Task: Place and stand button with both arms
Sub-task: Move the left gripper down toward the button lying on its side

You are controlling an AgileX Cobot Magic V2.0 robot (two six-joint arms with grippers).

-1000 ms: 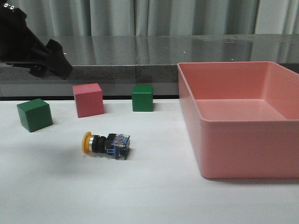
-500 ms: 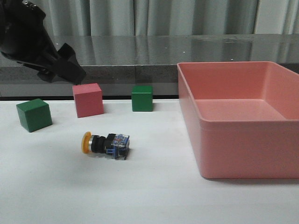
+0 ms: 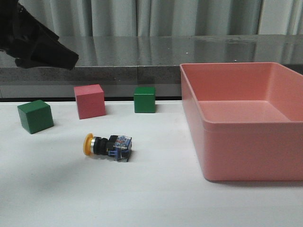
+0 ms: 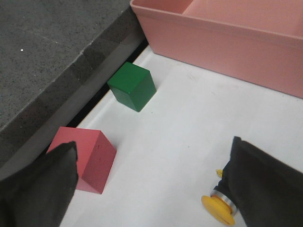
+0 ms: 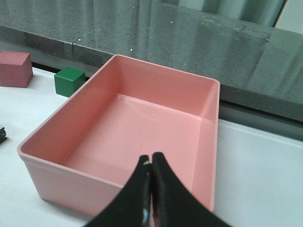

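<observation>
The button [image 3: 108,145] lies on its side on the white table, yellow cap pointing left, blue base to the right. My left gripper [image 3: 66,58] hangs high at the far left, higher than the cubes. In the left wrist view the left gripper [image 4: 151,189] is open wide and empty, and the button's yellow cap [image 4: 217,209] shows beside one finger [image 4: 265,184], the rest hidden behind it. My right gripper [image 5: 151,163] is shut and empty, above the pink bin [image 5: 119,61]. It is out of the front view.
A pink cube [image 3: 89,100], a green cube [image 3: 34,116] and a second green cube [image 3: 144,99] stand behind the button. The large pink bin [image 3: 236,156] fills the right side. A grey ledge [image 3: 142,71] runs along the table's back.
My left arm first came rightward and down toward the pink cube, then lifted and turned slightly. The button and cubes have not moved.
</observation>
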